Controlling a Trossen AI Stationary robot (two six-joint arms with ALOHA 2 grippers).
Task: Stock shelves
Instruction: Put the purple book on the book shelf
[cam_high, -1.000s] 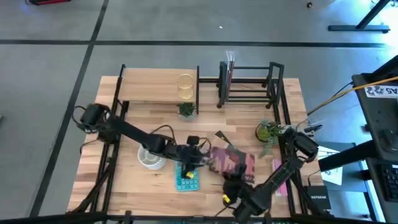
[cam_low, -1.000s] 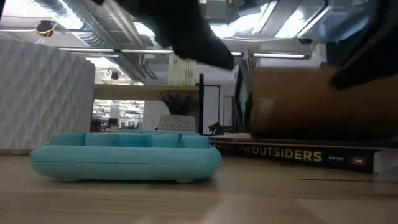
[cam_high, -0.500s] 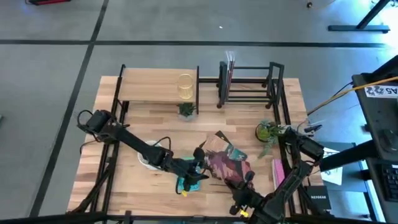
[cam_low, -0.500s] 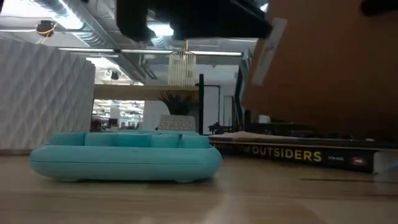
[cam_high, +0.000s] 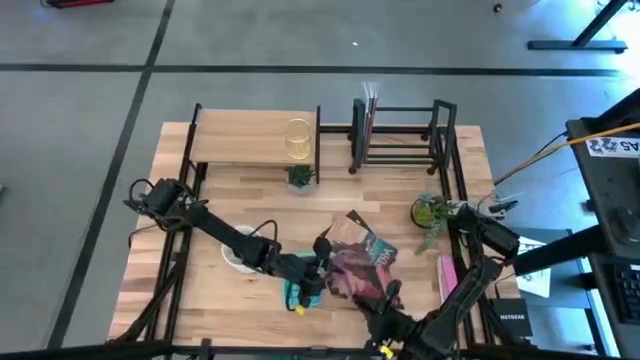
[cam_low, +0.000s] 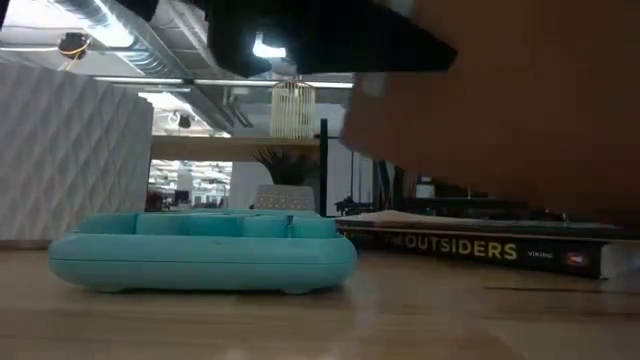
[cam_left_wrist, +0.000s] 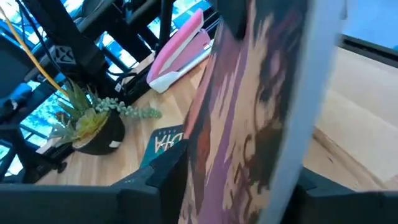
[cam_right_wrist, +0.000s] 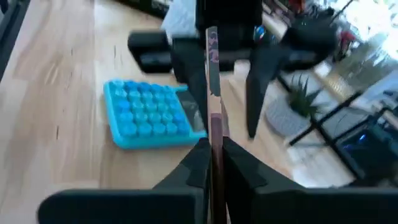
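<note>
Both grippers met at one pink-and-maroon illustrated book (cam_high: 358, 270) low in the centre of the high view. From the bottom edge, the right gripper (cam_right_wrist: 212, 163) had its two dark fingers pinched onto the book's near edge. From the left, the left gripper (cam_high: 318, 272) reached the book's other side, its fingers flanking the cover in the left wrist view, though whether they pressed it could not be told.

Two shelves stood along the table's upper edge: a light-wood board on thin black legs (cam_high: 245, 146), upper centre-left, with one pale wire basket (cam_high: 298, 139) on it, and a black open-frame bar rack (cam_high: 400, 133) just right of it.

Two small potted plants showed, one green plant (cam_high: 299, 177) below the board and one in a dark pot (cam_high: 429, 211) at centre right. One turquoise button calculator (cam_low: 205, 251) lay under the left gripper.
</note>
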